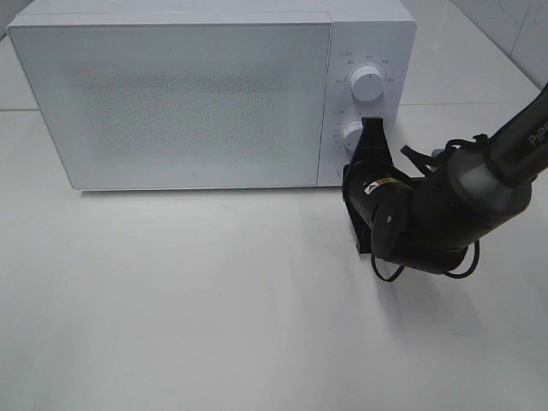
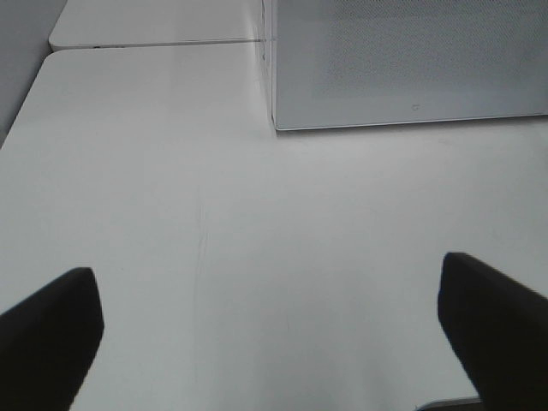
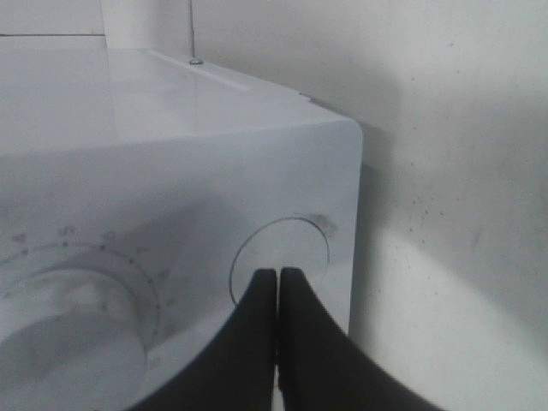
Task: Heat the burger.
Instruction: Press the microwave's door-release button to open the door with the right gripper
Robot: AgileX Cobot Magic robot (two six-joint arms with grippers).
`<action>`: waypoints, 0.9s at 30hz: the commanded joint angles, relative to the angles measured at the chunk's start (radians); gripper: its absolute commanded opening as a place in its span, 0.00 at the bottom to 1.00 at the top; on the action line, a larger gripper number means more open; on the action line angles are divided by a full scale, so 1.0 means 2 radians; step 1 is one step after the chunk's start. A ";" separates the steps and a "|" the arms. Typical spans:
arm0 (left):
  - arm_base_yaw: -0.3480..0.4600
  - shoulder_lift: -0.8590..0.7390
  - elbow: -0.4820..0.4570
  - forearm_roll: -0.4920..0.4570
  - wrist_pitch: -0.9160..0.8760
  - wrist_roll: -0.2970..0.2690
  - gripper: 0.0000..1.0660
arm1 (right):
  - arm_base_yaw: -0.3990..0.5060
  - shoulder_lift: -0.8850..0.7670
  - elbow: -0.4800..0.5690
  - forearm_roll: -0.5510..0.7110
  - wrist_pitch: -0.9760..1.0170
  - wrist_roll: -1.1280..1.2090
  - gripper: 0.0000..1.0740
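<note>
While the high cam shows the whole microwave (image 1: 188, 94), door shut, the left gripper (image 2: 265, 282) (jaws wide apart) appears in its wrist cam only. The right gripper (image 3: 278, 276), jaws together, has its tips at a round btn (image 3: 295, 244) hidden overhead. Can't tell where the burger is, door frosted.

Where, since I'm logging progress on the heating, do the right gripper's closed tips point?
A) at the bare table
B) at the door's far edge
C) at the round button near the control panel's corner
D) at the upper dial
C: in the right wrist view the shut right gripper has its tips at the round button, beside a dial on the microwave.
</note>
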 commanded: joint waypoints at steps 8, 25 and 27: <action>0.001 -0.004 0.001 -0.002 -0.002 0.002 0.94 | -0.011 0.026 -0.039 -0.006 -0.002 -0.016 0.00; 0.001 -0.004 0.001 -0.002 -0.002 0.002 0.94 | -0.028 0.028 -0.081 0.004 -0.081 -0.052 0.00; 0.001 -0.004 0.001 -0.002 -0.002 0.002 0.94 | -0.030 0.031 -0.090 0.005 -0.095 -0.056 0.00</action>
